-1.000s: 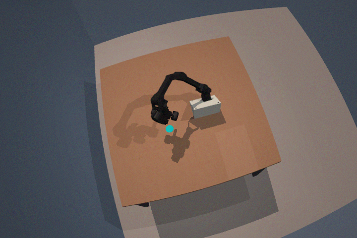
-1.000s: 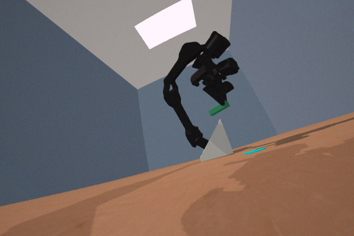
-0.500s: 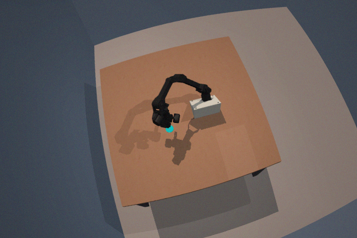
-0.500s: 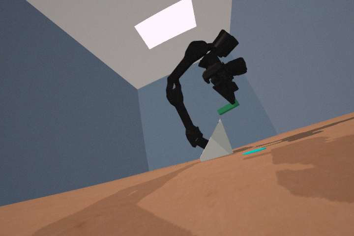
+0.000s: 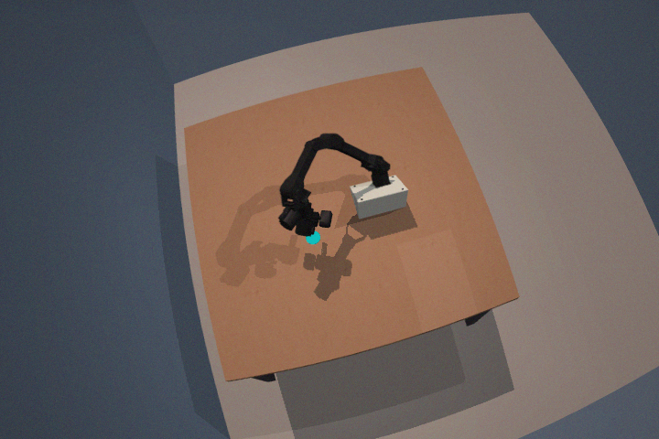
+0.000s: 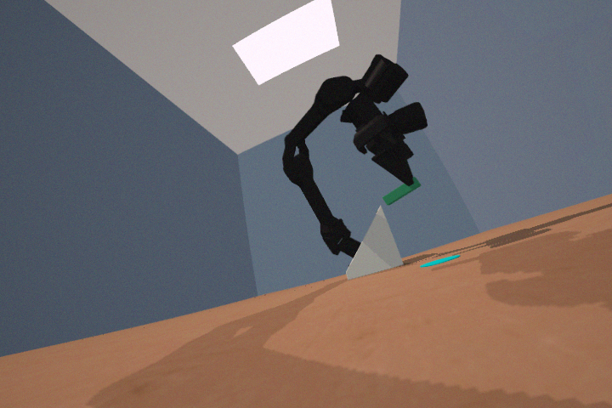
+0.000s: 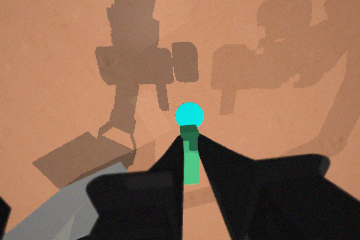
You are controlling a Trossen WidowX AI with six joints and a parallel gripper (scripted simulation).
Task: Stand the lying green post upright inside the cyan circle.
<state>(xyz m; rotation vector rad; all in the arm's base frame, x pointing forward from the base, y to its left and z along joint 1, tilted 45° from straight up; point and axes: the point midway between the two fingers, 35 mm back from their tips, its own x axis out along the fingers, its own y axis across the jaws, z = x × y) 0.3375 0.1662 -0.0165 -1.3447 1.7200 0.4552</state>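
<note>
From the top, the black robot arm bends out from its white base block. Its hand end is right by the cyan circle on the brown desk. I can't see the post here.

From the side, the pincer is squeezed shut on the green post, near one end. The post is up in the air, well above the desk. It leans a lot, so it isn't upright.

From the wrist, the post sits between the two black fingers, and its dark end covers a bit of the circle's edge. If the arm let go now, the post would fall and might roll away. If it came down tilted, a corner could hit first and twist the post. There is no box or cup, just the flat circle with nothing standing in it.
</note>
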